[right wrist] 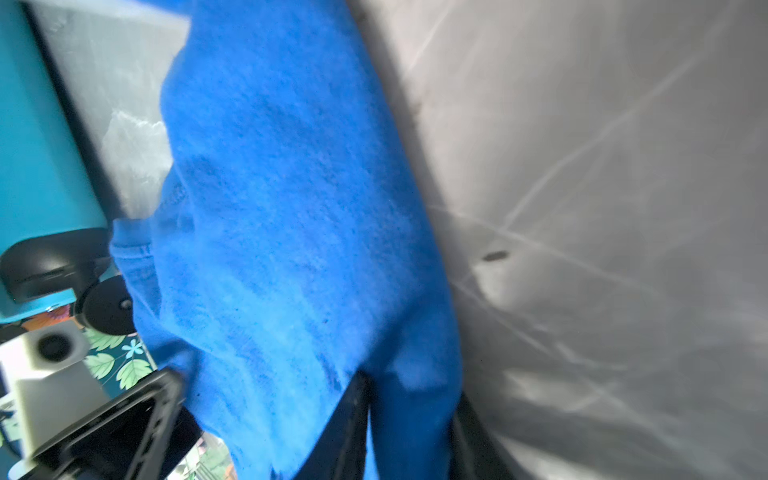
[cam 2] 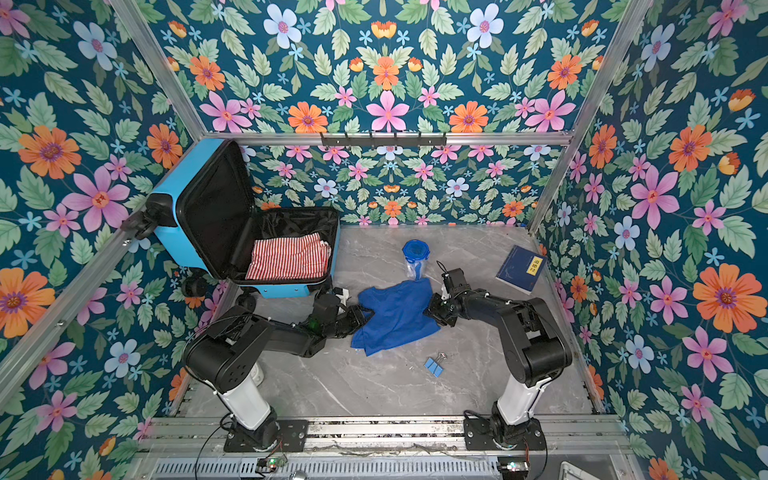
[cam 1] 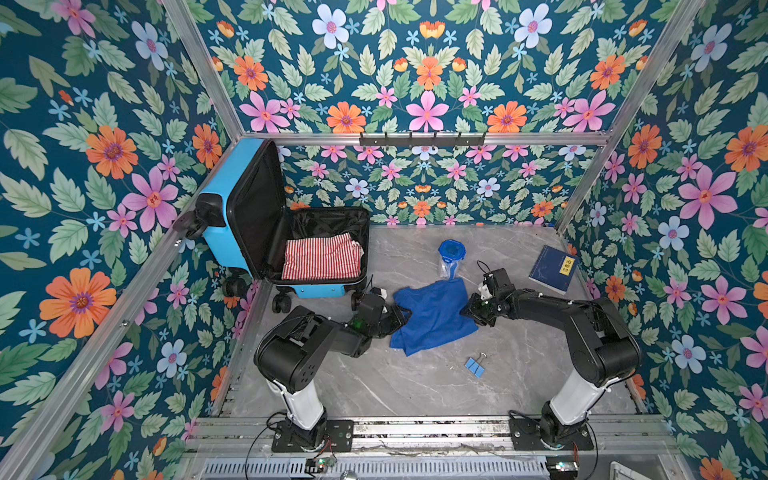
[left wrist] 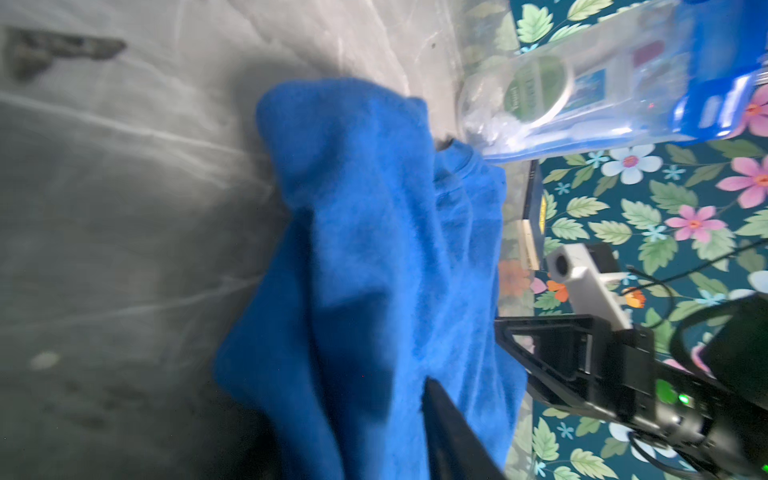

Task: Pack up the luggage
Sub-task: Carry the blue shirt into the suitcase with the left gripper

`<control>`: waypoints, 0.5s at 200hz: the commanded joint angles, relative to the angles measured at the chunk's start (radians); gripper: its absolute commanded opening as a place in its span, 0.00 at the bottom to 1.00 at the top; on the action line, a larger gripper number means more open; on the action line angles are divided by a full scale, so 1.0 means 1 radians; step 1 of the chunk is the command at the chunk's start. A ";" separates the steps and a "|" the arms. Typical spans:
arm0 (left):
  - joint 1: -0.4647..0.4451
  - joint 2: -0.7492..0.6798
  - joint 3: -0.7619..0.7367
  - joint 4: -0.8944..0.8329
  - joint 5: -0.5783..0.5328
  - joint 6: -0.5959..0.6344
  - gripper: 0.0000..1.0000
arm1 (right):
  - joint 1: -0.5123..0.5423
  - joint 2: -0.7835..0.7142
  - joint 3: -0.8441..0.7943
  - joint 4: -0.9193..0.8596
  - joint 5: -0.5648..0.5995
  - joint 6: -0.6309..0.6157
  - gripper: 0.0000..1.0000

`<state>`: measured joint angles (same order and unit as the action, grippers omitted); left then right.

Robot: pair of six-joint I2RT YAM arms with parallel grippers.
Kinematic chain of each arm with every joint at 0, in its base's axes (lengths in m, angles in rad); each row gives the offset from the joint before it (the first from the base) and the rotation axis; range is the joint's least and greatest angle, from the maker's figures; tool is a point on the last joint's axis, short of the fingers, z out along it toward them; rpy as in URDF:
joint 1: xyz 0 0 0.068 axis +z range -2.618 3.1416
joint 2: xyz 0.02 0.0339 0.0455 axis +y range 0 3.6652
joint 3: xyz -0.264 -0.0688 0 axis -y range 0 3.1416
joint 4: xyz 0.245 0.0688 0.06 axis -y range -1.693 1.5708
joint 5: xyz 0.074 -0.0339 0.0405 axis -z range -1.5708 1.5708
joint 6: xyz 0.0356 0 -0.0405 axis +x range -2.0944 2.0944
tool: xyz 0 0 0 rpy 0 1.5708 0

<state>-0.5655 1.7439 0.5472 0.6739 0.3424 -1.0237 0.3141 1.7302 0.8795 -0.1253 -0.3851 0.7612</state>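
While the luggage (cam 1: 224, 216) stands open at the upper left of both top views, lid upright and a striped cloth (cam 1: 322, 262) inside, a blue shirt (cam 1: 434, 316) lies mid-frame on the table (cam 1: 415, 386). The right gripper (cam 1: 467, 309) pinches the shirt's right edge. The left gripper (cam 1: 400, 319) is at its left edge — its grip cannot be told.

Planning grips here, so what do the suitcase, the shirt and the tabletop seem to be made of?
The suitcase: smooth sky-blue shell, probably hard plastic; it stands open rigidly. The shirt: soft matte blue cloth, likely knit; it creases and drapes. The tabletop: smooth grey surface with white veins, marble or a marble-look laminate.
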 commanded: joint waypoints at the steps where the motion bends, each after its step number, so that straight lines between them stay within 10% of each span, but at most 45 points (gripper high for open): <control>1: -0.003 0.005 0.003 -0.163 0.006 0.008 0.30 | 0.014 0.000 -0.020 -0.052 0.020 0.042 0.31; 57: -0.001 -0.060 0.134 -0.377 -0.006 0.130 0.00 | 0.042 -0.031 -0.034 -0.043 0.024 0.059 0.31; 100: 0.006 -0.086 0.403 -0.811 -0.123 0.386 0.00 | 0.046 -0.063 -0.030 -0.057 0.017 0.058 0.59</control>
<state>-0.5644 1.6634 0.8375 0.1600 0.3099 -0.8314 0.3569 1.6756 0.8478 -0.1337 -0.3775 0.8165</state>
